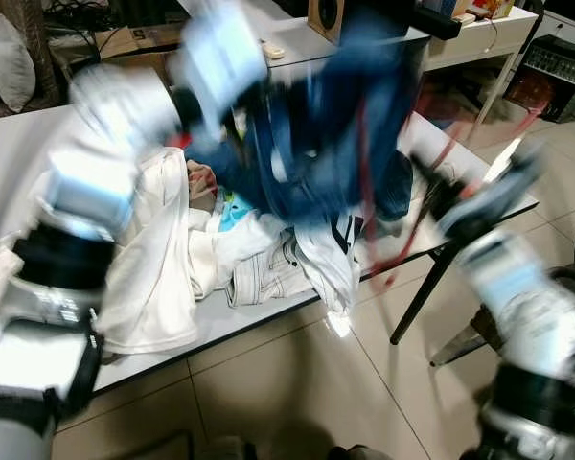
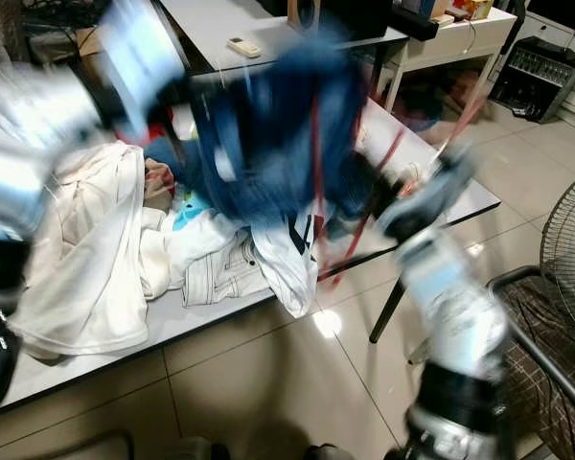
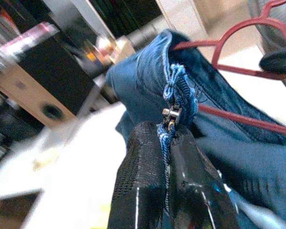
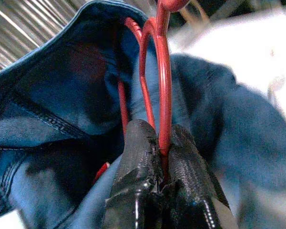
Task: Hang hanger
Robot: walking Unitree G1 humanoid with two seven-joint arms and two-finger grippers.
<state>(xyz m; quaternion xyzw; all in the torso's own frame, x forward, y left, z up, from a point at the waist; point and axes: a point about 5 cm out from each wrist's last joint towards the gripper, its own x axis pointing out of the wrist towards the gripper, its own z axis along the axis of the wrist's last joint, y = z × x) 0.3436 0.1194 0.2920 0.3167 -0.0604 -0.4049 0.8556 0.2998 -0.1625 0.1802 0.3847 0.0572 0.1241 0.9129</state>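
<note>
Overhead, our head views are smeared with blur, yet we can make out the blue jeans [image 1: 316,134] lifted above the white surface [image 1: 19,144], between our two arms. Our left claw [image 3: 168,143] is clamped on the edge of the denim, by the metal zipper pull at the top of the fly. Our right claw [image 4: 161,157] is pinched shut on the red hanger [image 4: 163,71], whose wire runs up from between the fingers and into the opening of the jeans. A heap of white clothes [image 1: 172,259] lies on the surface beneath the jeans, with a corner drooping over the front edge. Beyond the surface stands a second table [image 1: 297,43], and a fan [image 2: 565,287] is on the tiled floor [image 1: 297,383] at our right.
</note>
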